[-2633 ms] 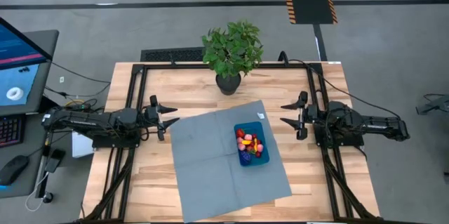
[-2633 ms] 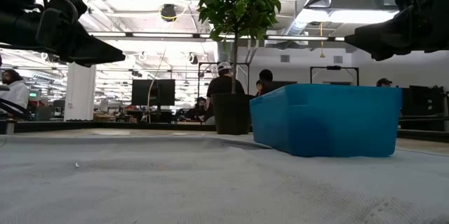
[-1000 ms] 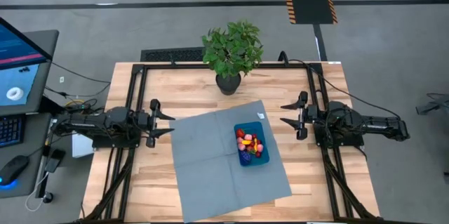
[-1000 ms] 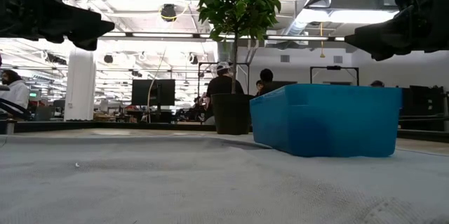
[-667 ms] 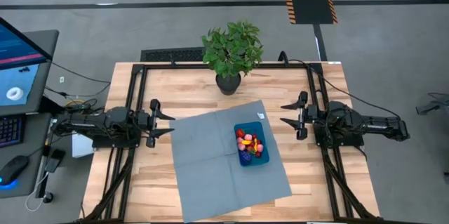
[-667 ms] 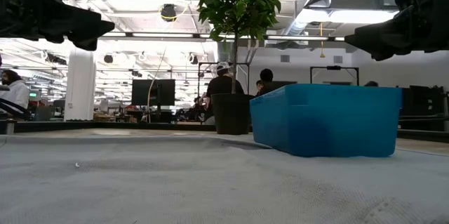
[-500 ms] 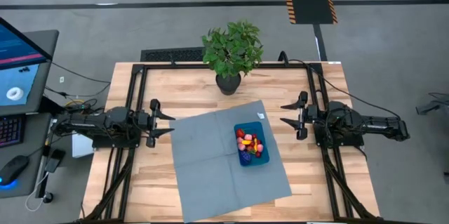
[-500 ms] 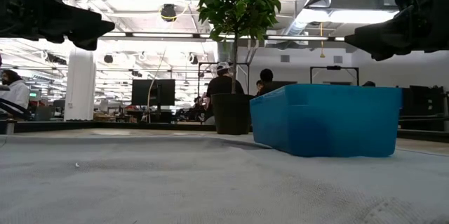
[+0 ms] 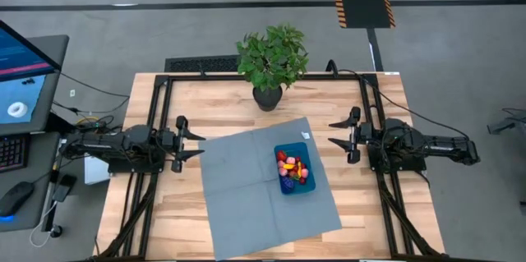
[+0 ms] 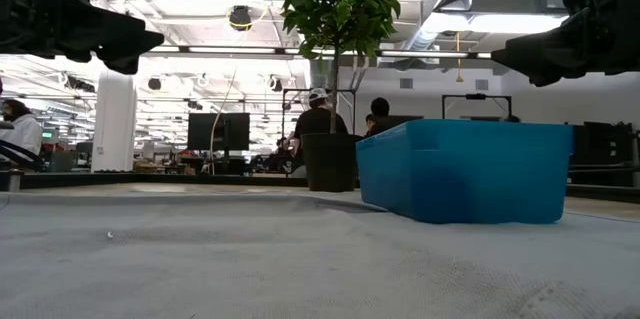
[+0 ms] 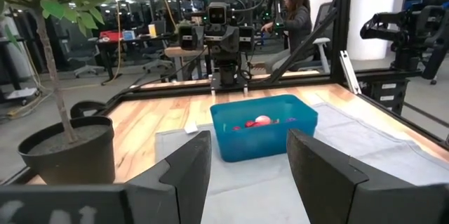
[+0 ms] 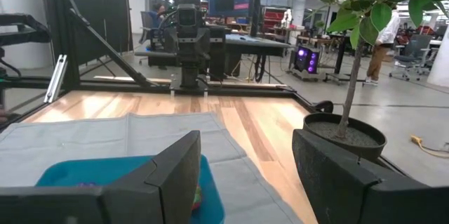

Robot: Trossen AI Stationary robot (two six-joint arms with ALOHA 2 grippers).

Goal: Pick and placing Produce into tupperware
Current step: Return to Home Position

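From above, the shallow rectangular blue plastic container (image 9: 297,189) is lying on the grey-blue cloth mat (image 9: 242,188), and the tiny red, pink and yellow toy produce (image 9: 292,168) is sitting inside it, so I judge the sorting finished. The left gripper (image 9: 196,144) and the right gripper (image 9: 335,132) are hovering at opposite sides of the wooden surface (image 9: 205,98), fingers partly open and holding nothing, probably parking clear of the mat. The low view is showing only the container's wall, which is hiding the produce. The left wrist view is looking over the rim at red and pink pieces. The right wrist view is catching just the far end of the container.
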